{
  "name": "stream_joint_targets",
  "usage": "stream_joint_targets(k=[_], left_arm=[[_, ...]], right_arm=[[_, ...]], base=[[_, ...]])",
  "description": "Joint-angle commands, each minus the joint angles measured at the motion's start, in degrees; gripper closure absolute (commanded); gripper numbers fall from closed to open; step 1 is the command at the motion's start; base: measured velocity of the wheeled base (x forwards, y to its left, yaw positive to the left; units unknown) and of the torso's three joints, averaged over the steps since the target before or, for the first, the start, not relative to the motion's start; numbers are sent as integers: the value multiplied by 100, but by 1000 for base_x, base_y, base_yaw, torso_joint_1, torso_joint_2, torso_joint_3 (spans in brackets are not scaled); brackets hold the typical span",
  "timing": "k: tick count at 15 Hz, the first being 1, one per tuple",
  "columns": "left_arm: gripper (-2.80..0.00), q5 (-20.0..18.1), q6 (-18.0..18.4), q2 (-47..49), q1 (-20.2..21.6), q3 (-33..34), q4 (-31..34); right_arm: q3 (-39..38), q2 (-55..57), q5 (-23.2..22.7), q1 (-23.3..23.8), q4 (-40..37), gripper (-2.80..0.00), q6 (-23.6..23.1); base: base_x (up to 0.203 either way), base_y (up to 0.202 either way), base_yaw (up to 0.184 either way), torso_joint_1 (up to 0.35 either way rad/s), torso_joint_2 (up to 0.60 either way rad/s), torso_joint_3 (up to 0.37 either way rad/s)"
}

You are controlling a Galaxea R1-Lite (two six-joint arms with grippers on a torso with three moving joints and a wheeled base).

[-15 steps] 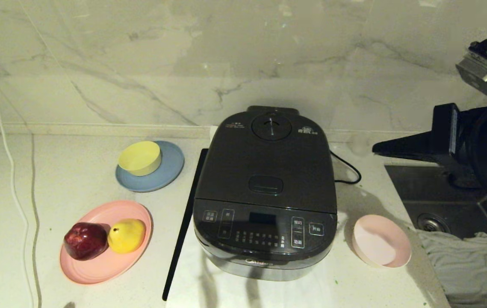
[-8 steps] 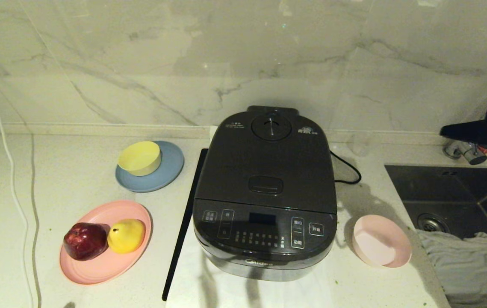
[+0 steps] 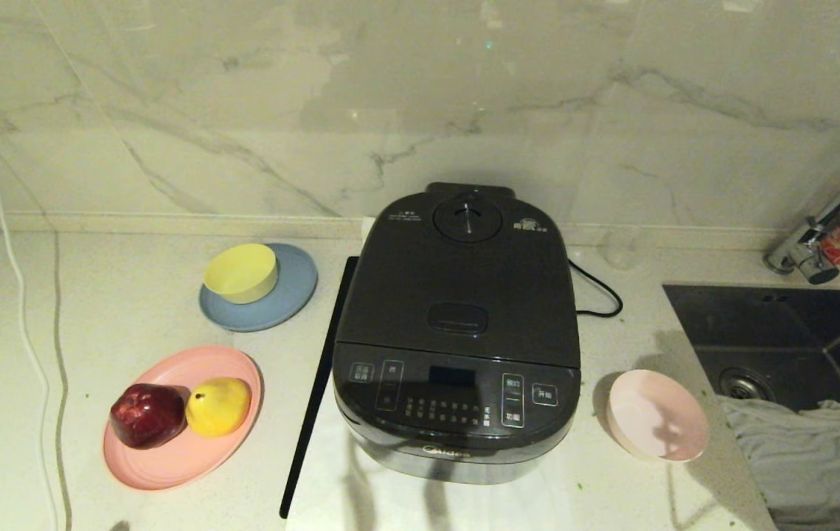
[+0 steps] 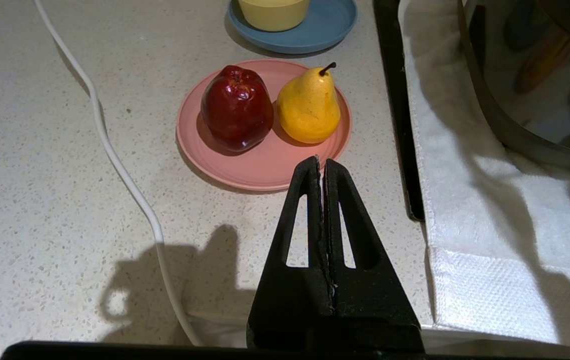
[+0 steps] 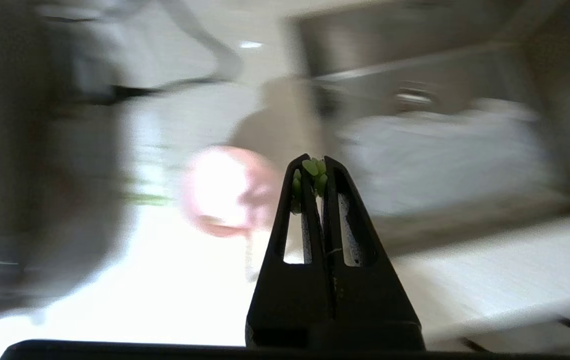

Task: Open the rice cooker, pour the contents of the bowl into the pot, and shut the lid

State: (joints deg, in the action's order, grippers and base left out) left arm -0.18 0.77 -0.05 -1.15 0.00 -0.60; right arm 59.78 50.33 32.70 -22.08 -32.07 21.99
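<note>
The dark rice cooker [image 3: 456, 332] stands mid-counter with its lid [image 3: 464, 280] down, so the pot is hidden. To its right sits the pale pink bowl [image 3: 657, 414], its inside looking bare; in the right wrist view the bowl [image 5: 219, 187] is a blur ahead of the fingers. My right gripper [image 5: 316, 161] is out of the head view, shut, with a few green bits of the contents [image 5: 311, 167] stuck at its tips. My left gripper [image 4: 321, 160] is shut and empty, parked low over the counter near the pink plate.
A pink plate [image 3: 169, 457] holds a red apple [image 3: 147, 414] and a yellow pear [image 3: 218, 405]. A yellow bowl [image 3: 241, 271] sits on a blue plate [image 3: 294, 295]. A sink [image 3: 781, 332] with a grey cloth [image 3: 810, 450] is at the right. A white cable [image 3: 21, 310] runs down the left.
My right arm has pulled away to the right and left the head view. The cooker, bowl and plates have not moved.
</note>
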Motion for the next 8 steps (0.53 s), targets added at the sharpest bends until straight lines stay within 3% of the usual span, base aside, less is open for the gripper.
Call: stream_joint_targets(k=[1,5,8], left_arm=[[0,1,2,-4,0,44,-2],[0,1,2,-4,0,44,-2],[0,1,2,-4,0,44,-2]], right_arm=[[-697,-1240,93,563,-21,0,-280],[-1950,-2558,113,1347,-19,0,-623],[-2840,-3328,55,1668,2,0,-824]], base=[[0,0,0,0,0,0],[0,0,0,0,0,0],[0,0,0,0,0,0]])
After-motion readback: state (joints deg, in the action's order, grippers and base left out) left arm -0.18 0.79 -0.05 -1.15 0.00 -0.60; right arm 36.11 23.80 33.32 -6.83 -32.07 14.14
